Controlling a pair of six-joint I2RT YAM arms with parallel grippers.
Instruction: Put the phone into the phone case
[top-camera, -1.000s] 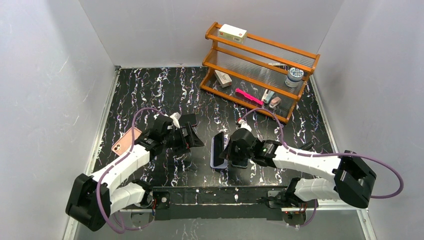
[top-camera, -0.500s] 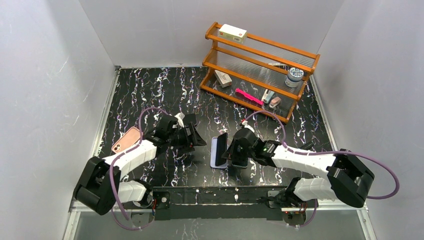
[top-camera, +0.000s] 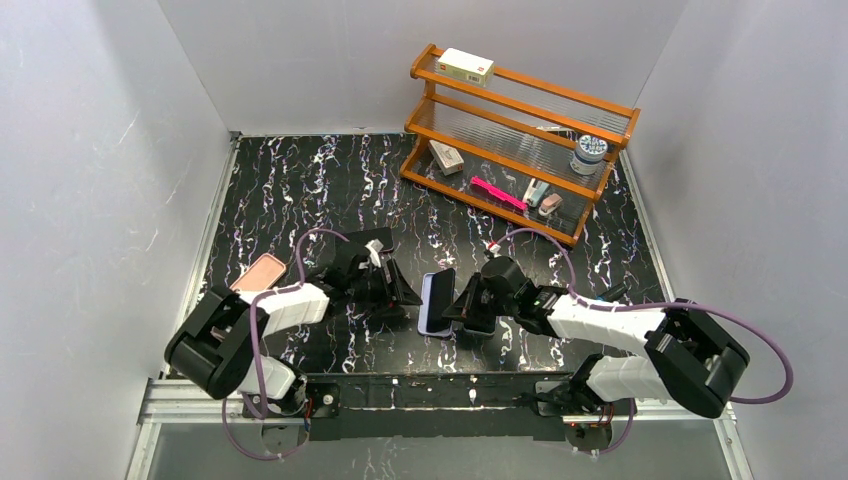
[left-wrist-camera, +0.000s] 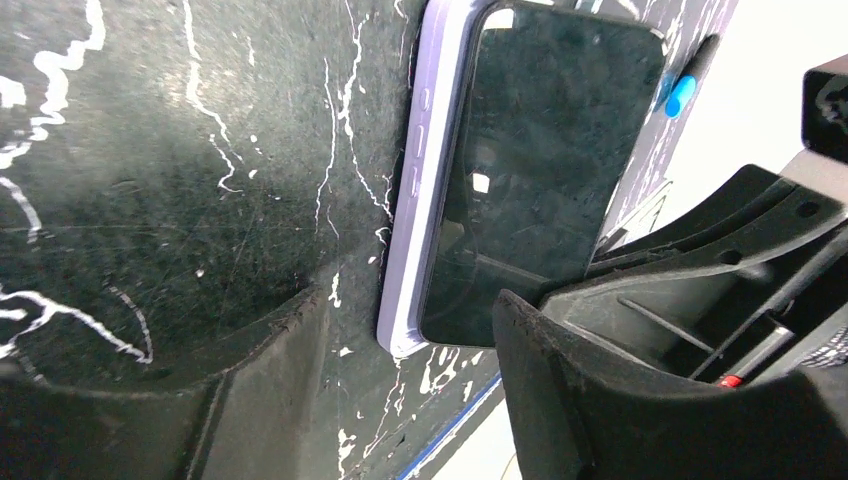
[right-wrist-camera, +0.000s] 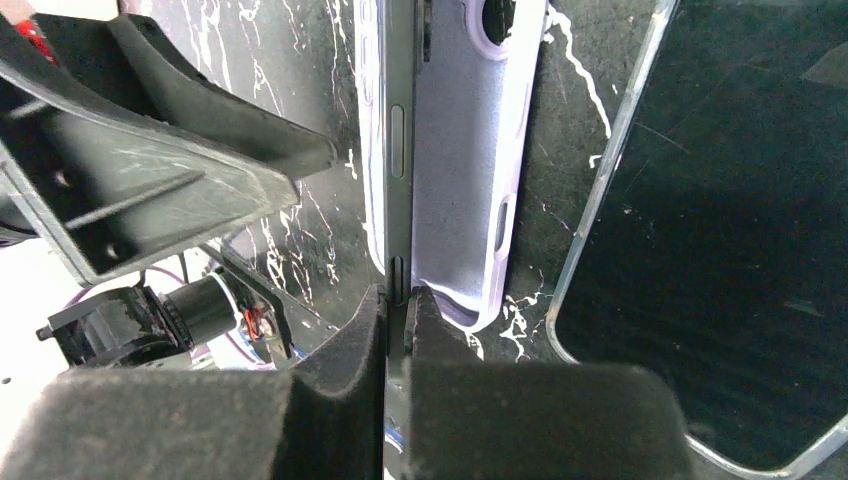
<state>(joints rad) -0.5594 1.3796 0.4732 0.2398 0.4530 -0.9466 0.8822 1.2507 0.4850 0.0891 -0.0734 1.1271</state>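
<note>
Two robot arms meet over a black marbled table (top-camera: 300, 190), fitting a dark phone (left-wrist-camera: 540, 170) into a lilac case (right-wrist-camera: 470, 150).
Near the table's front edge, the phone stands tilted on its long side, one edge tucked into the case and the other leaning out. The right gripper (right-wrist-camera: 397, 295) is pinched shut on the phone's thin rim. The left gripper (top-camera: 398, 290) is spread wide just beside the case, holding nothing. Nothing appears to brace the case, so a push from the right could probably slide or tip it instead of seating the phone. With so narrow a pinch, the phone might also twist free and fall flat.
</note>
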